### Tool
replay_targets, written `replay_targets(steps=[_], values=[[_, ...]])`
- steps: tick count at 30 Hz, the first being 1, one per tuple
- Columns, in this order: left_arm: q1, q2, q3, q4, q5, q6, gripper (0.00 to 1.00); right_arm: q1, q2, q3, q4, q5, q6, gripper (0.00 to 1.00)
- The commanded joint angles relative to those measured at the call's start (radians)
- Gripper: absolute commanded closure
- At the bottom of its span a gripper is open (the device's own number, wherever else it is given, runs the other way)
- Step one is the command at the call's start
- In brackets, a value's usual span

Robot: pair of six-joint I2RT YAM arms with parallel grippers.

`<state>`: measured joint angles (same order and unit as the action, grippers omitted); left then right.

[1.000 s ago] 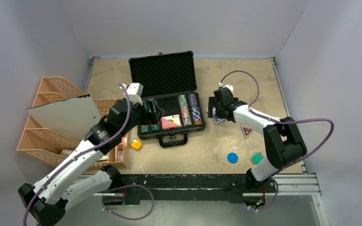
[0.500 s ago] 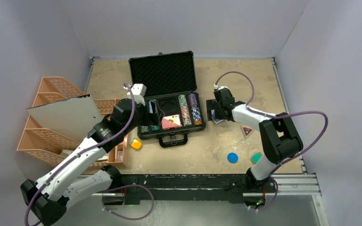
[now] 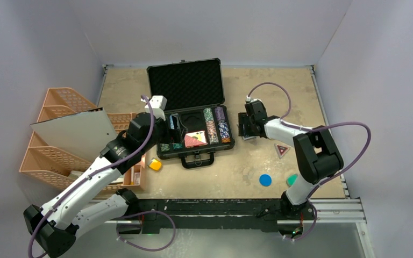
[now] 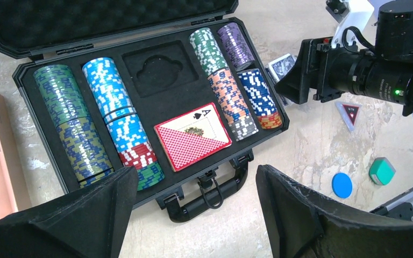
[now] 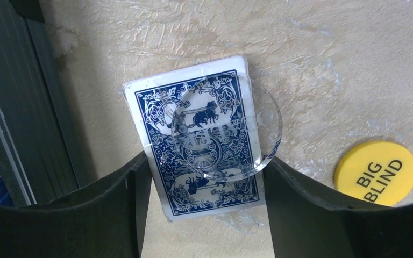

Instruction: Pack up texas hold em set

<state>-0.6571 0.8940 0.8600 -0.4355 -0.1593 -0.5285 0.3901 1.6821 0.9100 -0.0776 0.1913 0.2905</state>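
The black briefcase (image 3: 185,83) lies open, its foam slots holding chip stacks (image 3: 217,126) and a red card deck (image 3: 195,140). In the left wrist view the chips (image 4: 107,107), red deck (image 4: 192,134) and handle (image 4: 209,196) show clearly. My left gripper (image 3: 172,127) is open and empty above the case's front left. My right gripper (image 3: 246,129) is closed, low over the table right of the case. Its fingers grip a blue card deck (image 5: 193,161) with a clear round button (image 5: 236,134) on top. A yellow BIG BLIND button (image 5: 375,172) lies beside it.
Orange trays (image 3: 54,156) with a white board (image 3: 75,131) stand at the left. A yellow block (image 3: 155,164), a blue disc (image 3: 265,180), a green block (image 3: 292,180) and a red triangle button (image 3: 283,150) lie on the table.
My left gripper stayed over the case. My right arm's elbow swung left while its gripper closed on the blue deck.
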Motion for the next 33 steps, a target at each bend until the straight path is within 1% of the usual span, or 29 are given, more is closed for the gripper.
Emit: replay_targets(steps=[1, 4, 8, 12, 15, 18, 21, 24, 26, 30, 33], values=[[-0.003, -0.010, -0.001, 0.019, -0.015, 0.020, 0.16, -0.005, -0.063, -0.026, -0.050, -0.005, 0.102, 0.41], [-0.003, -0.010, -0.003, 0.021, -0.015, 0.019, 0.16, -0.005, -0.116, -0.050, -0.099, -0.035, 0.149, 0.41], [-0.003, -0.006, -0.002, 0.024, -0.012, 0.018, 0.16, -0.007, -0.189, -0.098, -0.130, -0.139, 0.215, 0.41], [-0.003, 0.000, -0.003, 0.026, -0.009, 0.017, 0.16, -0.007, -0.257, -0.158, -0.112, -0.225, 0.287, 0.41], [-0.004, 0.003, -0.006, 0.027, 0.000, 0.018, 0.16, -0.008, -0.299, -0.204, -0.088, -0.263, 0.343, 0.41], [-0.004, 0.004, -0.006, 0.029, 0.010, 0.013, 0.16, -0.013, -0.350, -0.257, -0.031, -0.336, 0.410, 0.41], [-0.003, 0.009, -0.005, 0.037, 0.025, 0.010, 0.16, -0.013, -0.409, -0.299, -0.003, -0.345, 0.470, 0.42], [-0.003, 0.028, -0.004, 0.045, 0.045, 0.011, 0.16, -0.013, -0.477, -0.337, 0.019, -0.321, 0.513, 0.41], [-0.003, 0.044, -0.007, 0.046, 0.046, 0.009, 0.16, -0.013, -0.513, -0.354, 0.042, -0.333, 0.512, 0.41], [-0.003, 0.082, -0.008, 0.062, 0.089, 0.000, 0.16, -0.013, -0.568, -0.364, 0.112, -0.319, 0.422, 0.44], [-0.003, 0.118, 0.000, 0.081, 0.131, -0.014, 0.15, -0.013, -0.615, -0.387, 0.190, -0.390, 0.351, 0.48]])
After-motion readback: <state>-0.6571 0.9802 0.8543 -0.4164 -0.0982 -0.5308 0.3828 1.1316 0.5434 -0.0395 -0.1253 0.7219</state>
